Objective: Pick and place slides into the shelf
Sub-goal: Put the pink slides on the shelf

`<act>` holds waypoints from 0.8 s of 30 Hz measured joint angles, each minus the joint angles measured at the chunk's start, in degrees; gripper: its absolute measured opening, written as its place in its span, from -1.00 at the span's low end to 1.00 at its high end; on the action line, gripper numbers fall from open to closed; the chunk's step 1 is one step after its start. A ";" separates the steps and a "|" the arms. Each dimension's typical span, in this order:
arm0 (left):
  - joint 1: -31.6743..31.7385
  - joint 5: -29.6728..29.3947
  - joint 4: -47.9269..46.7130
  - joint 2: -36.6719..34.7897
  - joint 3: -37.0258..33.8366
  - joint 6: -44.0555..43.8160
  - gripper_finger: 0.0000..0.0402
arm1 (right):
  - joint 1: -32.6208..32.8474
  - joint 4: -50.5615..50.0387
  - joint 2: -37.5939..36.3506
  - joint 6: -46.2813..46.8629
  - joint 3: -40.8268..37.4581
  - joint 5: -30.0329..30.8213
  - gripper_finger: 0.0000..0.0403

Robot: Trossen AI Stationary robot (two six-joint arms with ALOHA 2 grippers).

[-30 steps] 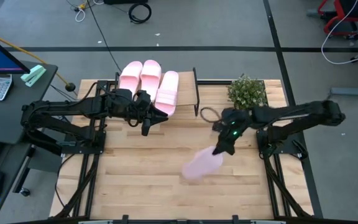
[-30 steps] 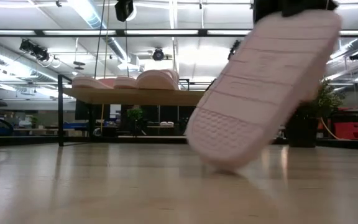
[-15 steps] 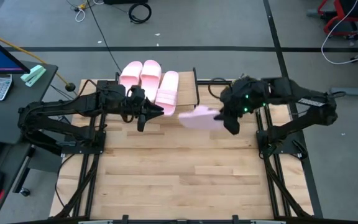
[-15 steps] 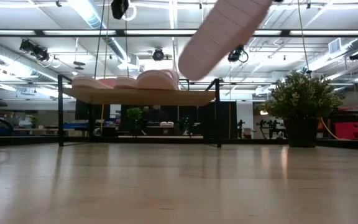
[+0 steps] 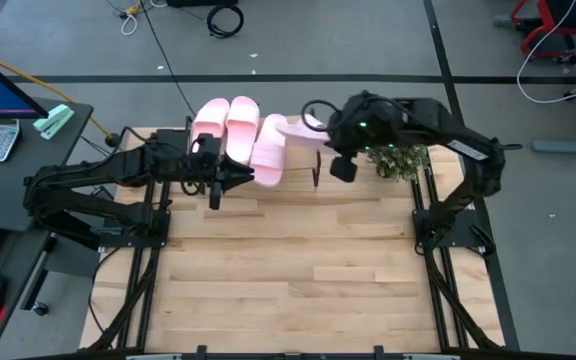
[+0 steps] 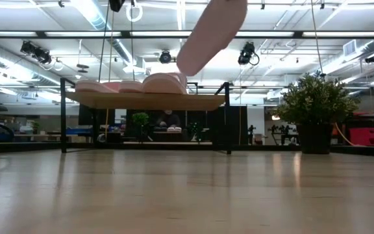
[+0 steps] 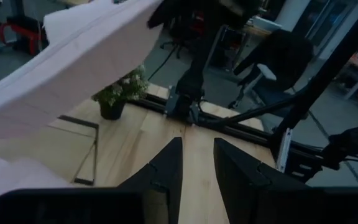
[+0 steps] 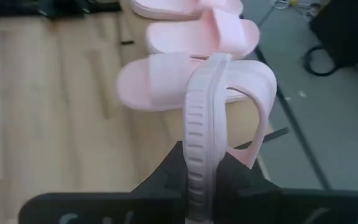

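Right gripper (image 8: 199, 167): clamped on the edge of a pale pink foam slide (image 8: 211, 118); only the right wrist view showed the two dark fingers pinching its ribbed rim, the wide strap arching to one side.
Held slide, high view: raised above the shelf's open right end, just beside the third parked slide (image 5: 269, 150).
Held slide, low view: tilted steeply, toe down, hanging clear above the light wood plank shelf (image 6: 141, 100) on its thin black frame.
Left gripper (image 7: 196, 163): empty, its fingers a narrow gap apart in the left wrist view, hovering at the shelf's front edge.
Parked slides: three side by side on the shelf.
Small green potted plant (image 5: 400, 155): beyond the shelf's right end.
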 joint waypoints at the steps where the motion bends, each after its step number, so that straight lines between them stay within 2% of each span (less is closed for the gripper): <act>1: 0.00 -0.40 -0.16 -0.11 -0.01 0.42 -0.52 | -0.32 0.15 0.80 -0.63 0.13 0.82 -0.81; 10: 0.00 -1.55 -0.85 -0.81 0.01 1.80 -0.54 | -1.32 0.63 7.87 2.16 -0.31 9.83 -0.81; 18: 0.00 -1.62 -0.63 -0.89 0.01 3.49 -0.51 | -0.87 1.17 12.64 3.27 -0.31 10.49 -0.81; 24: 0.00 -1.64 -0.65 -0.89 0.01 4.39 -0.53 | 0.00 7.78 13.41 3.13 -0.33 9.47 -0.81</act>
